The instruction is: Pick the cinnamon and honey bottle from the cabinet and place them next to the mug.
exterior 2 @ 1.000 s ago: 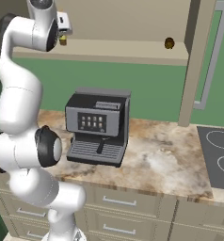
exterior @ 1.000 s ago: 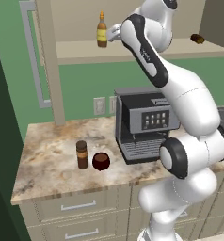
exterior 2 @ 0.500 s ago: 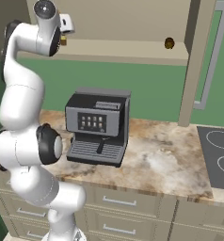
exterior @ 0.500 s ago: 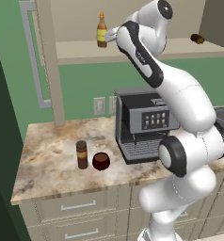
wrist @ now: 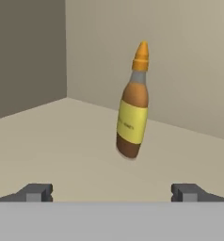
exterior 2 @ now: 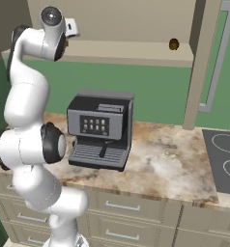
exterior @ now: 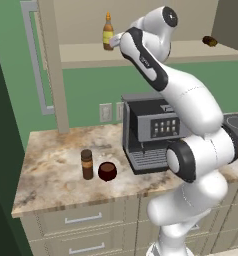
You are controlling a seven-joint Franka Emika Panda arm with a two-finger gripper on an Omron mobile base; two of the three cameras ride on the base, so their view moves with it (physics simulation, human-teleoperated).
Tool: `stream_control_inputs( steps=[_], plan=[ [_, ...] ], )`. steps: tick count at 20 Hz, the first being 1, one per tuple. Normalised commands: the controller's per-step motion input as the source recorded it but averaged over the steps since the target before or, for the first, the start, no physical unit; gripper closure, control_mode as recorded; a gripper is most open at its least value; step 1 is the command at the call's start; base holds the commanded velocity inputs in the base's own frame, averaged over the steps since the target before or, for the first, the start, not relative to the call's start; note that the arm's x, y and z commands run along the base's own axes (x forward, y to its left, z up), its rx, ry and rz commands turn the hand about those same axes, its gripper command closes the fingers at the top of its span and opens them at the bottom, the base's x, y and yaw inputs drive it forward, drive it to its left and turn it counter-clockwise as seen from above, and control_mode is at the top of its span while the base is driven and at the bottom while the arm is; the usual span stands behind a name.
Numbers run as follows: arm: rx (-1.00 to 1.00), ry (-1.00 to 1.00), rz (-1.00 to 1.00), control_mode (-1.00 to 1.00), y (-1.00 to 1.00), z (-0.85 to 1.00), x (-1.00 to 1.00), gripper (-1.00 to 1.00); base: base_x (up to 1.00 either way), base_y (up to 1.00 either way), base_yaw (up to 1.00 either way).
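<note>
One of the two items already stands where you want it: the cinnamon [exterior: 87,164] is upright on the counter [exterior: 51,175], just beside the mug [exterior: 107,171] and to its left in the left base view. You may judge that half of the task as done.

The honey bottle [wrist: 133,109] is not yet collected. You see it upright on the shelf board of the cabinet [exterior: 81,54], near the left end of the shelf in the left base view, where it reads as a slim amber shape [exterior: 108,32]. The arm is raised to shelf height, and the gripper [wrist: 111,192] faces the bottle with its jaws spread wide and nothing between them; the bottle is apart from both fingertips [wrist: 37,192], ahead of them and a little toward the right one.

What remains for you, by this reading:
- close in on the bottle and grasp it;
- carry it down to the counter;
- set it next to the mug.
</note>
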Motion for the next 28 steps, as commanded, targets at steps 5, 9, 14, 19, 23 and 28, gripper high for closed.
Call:
stream_control_inputs(
  steps=[5, 9, 14, 19, 23, 28],
  plan=[
    [0.0, 0.04, 0.0, -1.0, 0.0, 0.21, 0.21, -1.0, 0.0, 0.0, 0.0],
    [0.01, 0.05, 0.0, -1.0, 0.0, 0.18, 0.16, -1.0, 0.0, 0.0, 0.0],
    [0.03, 0.02, 0.0, -1.0, 0.0, -0.09, 0.17, -1.0, 0.0, 0.0, 0.0],
    [0.0, 0.05, 0.0, -1.0, 0.0, -0.07, 0.24, -1.0, 0.0, 0.0, 0.0],
    [0.0, 0.0, 0.0, -1.0, 0.0, 0.0, 0.26, -1.0, 0.0, 0.0, 0.0],
    [0.0, 0.0, 0.0, -1.0, 0.0, 0.0, 0.24, -1.0, 0.0, 0.0, 0.0]
  ],
)
